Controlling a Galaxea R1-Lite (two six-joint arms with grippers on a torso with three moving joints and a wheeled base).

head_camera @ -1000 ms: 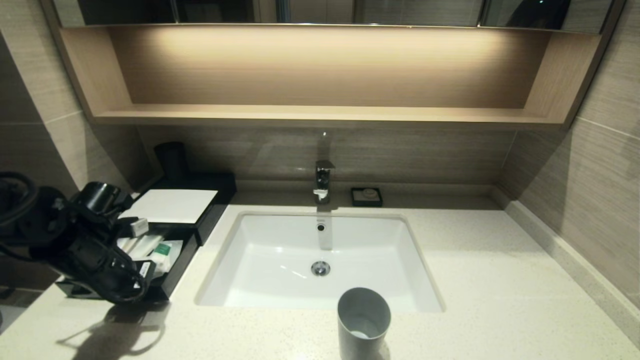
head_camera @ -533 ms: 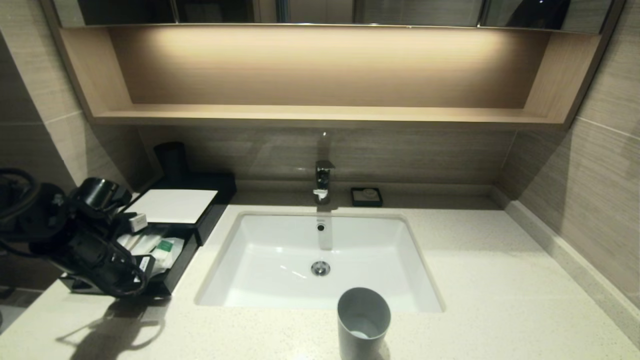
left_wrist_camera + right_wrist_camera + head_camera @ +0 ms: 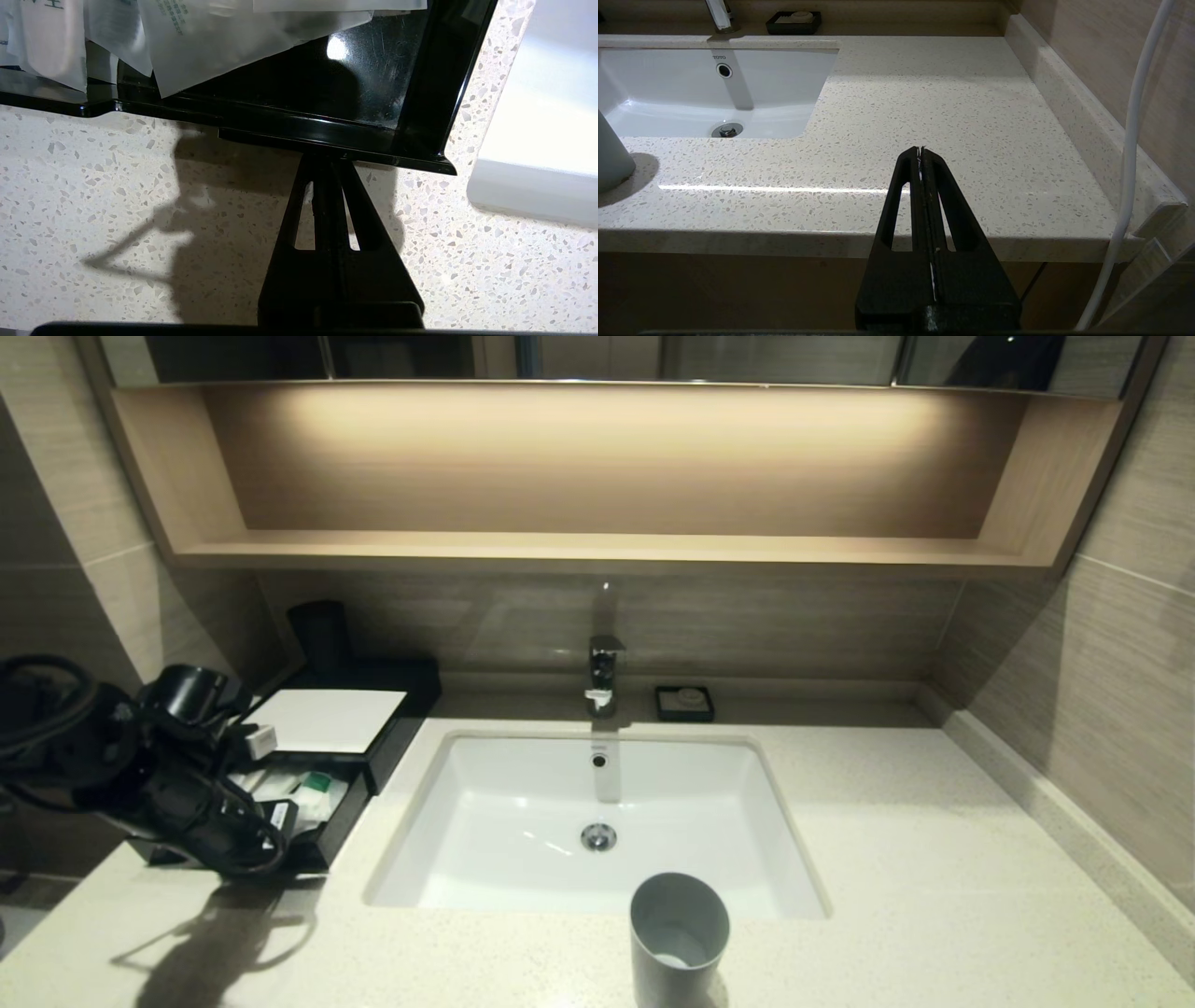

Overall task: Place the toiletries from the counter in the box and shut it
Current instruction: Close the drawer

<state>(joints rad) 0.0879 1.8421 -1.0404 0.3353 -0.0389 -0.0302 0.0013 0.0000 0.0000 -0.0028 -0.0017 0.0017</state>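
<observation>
One broad speckled worktop (image 3: 887,840) carries everything here, with a white basin (image 3: 523,821) sunk into its middle, off to the right of the left gripper (image 3: 325,161). The box (image 3: 373,709) is black with a white top panel (image 3: 322,719) and stands at the worktop's back left corner, beyond the left gripper's fingers (image 3: 299,219). Its drawer (image 3: 373,93) is pulled partway out toward the robot. Those fingers are pressed together, holding nothing, and their tips touch the drawer's front lip from the robot's side. Just past the tips, inside the drawer, lie the toiletries (image 3: 299,789): pale wrapped packets bunched toward the far side of the tray, one with a green label (image 3: 316,781). In the left wrist view a translucent sachet (image 3: 205,42) lies just beyond the fingertips, its corner reaching the drawer's front wall. The drawer floor directly ahead of the fingers is bare black.

The right gripper (image 3: 920,150) hangs at the robot's side of the worktop's front edge, well apart from the box, its fingers closed on nothing. A grey cup (image 3: 679,938) stands near the front edge, between the two grippers. A small black soap dish (image 3: 684,703) sits at the back wall beside the tap (image 3: 604,672).
</observation>
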